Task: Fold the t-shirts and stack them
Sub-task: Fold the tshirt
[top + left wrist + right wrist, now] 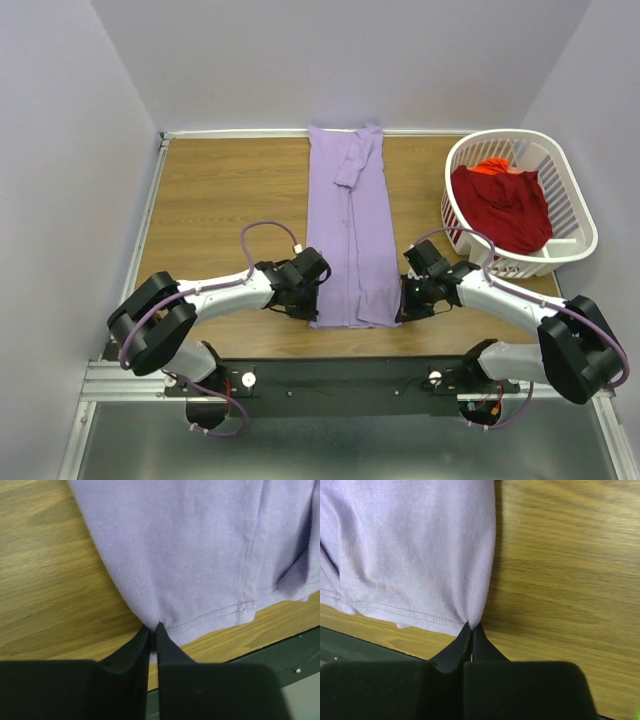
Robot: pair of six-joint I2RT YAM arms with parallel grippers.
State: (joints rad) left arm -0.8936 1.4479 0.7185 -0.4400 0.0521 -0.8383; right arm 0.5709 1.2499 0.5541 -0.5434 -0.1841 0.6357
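The lavender t-shirt (350, 225) lies folded into a long narrow strip down the middle of the table, its hem near the front edge. My left gripper (312, 306) is shut on the hem's near-left corner; the wrist view shows the cloth (200, 555) pinched between the tips (153, 627). My right gripper (400, 306) is shut on the near-right corner; its wrist view shows the cloth (420, 555) bunched into the tips (471, 626). The deep red t-shirt (505, 205) lies crumpled in the basket.
A white slatted laundry basket (577, 215) stands at the right of the wooden table (220, 200). The table's front edge and a dark rail (340, 375) lie just in front of both grippers. Walls close the left, back and right.
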